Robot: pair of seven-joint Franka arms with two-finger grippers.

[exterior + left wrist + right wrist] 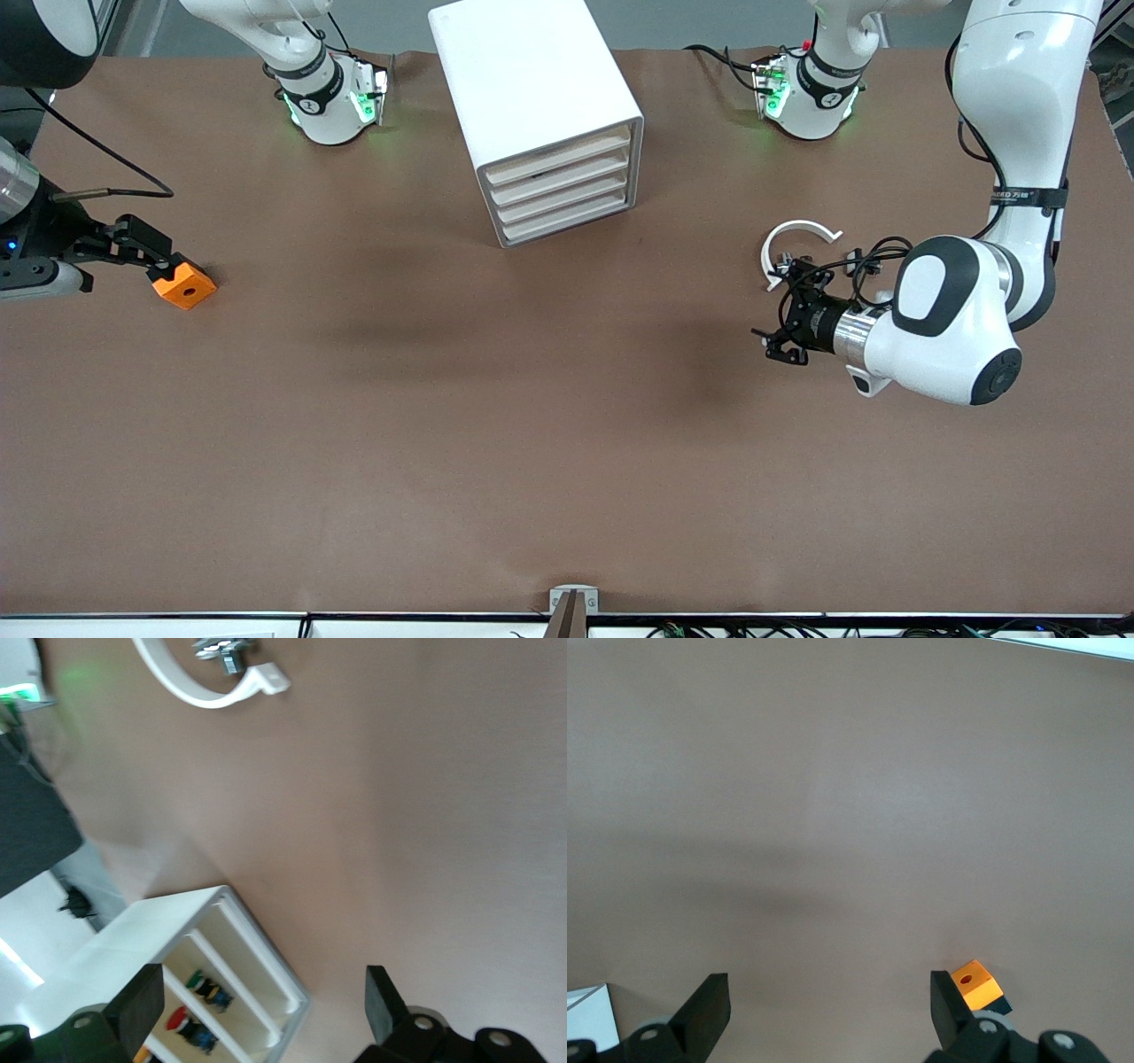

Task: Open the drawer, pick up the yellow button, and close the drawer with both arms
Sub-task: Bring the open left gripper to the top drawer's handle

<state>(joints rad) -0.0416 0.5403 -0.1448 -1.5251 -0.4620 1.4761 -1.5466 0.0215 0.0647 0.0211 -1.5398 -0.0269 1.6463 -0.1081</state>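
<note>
On the table all drawers of the cabinet (540, 115) sit closed, button unseen, presumably inside; left gripper (784, 341) and right gripper (133, 244) both wide open, empty; we should square up on one drawer front.

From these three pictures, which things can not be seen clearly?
- Orange-yellow push-button: not identifiable; left wrist view shows only small blurred coloured parts in the white drawer cabinet.
- Drawer contents: front view shows only shut fronts.
- Orange block with a hole: its contact with the right end effector is unclear.
</note>
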